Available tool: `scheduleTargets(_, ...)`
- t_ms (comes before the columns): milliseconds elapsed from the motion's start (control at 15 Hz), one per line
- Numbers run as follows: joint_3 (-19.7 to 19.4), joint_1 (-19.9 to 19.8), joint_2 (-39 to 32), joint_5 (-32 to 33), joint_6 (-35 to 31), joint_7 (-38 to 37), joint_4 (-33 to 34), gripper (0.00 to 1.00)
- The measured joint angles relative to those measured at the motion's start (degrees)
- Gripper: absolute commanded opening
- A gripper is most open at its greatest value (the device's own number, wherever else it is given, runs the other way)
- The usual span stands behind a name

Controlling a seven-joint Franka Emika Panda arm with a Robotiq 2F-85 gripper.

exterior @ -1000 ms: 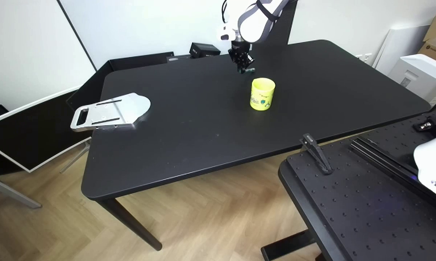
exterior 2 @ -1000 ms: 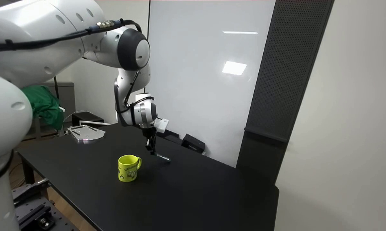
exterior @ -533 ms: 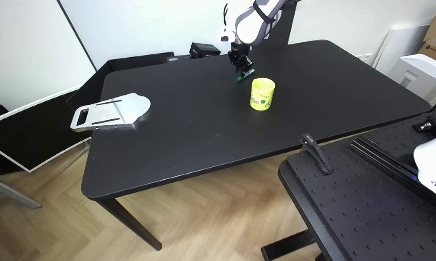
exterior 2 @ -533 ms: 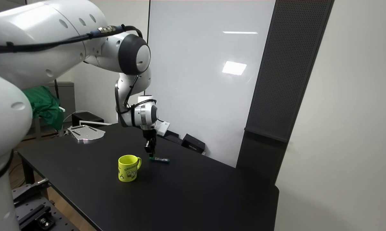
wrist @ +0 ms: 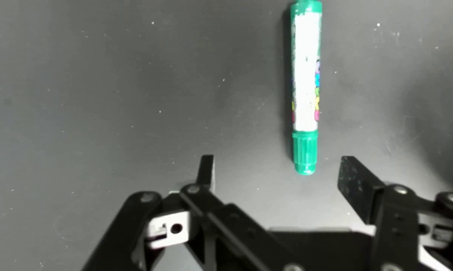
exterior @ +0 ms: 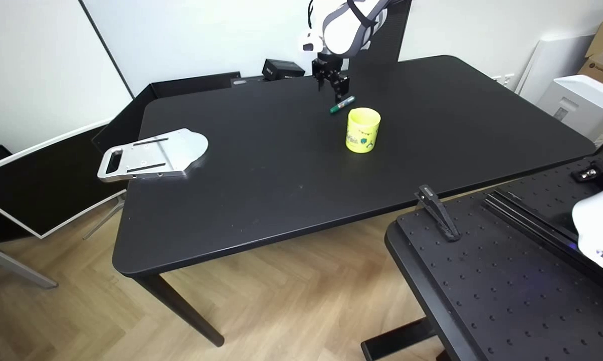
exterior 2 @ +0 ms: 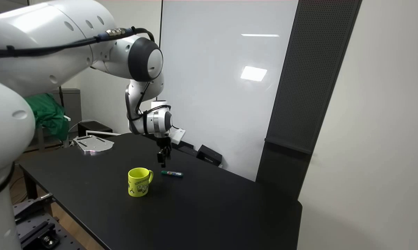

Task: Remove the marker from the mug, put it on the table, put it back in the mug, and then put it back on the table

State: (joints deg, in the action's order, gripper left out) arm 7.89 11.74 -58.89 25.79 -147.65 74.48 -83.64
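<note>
The slim, green-and-white marker [wrist: 305, 86] is lying on the matte black table [exterior: 246, 165]; the black gripper [wrist: 277, 167] is hovering, jaws apart.

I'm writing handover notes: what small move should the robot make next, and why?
Probably lift the hand straight up a little: it is open, the marker lies loose on the table, and rising first should lower the risk of nudging it.
</note>
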Motion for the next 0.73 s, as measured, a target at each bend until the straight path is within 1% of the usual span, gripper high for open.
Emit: scheduleTargets(733,0.7,2.5,4.0,0.0,0.5,0.0,0.7,1.00)
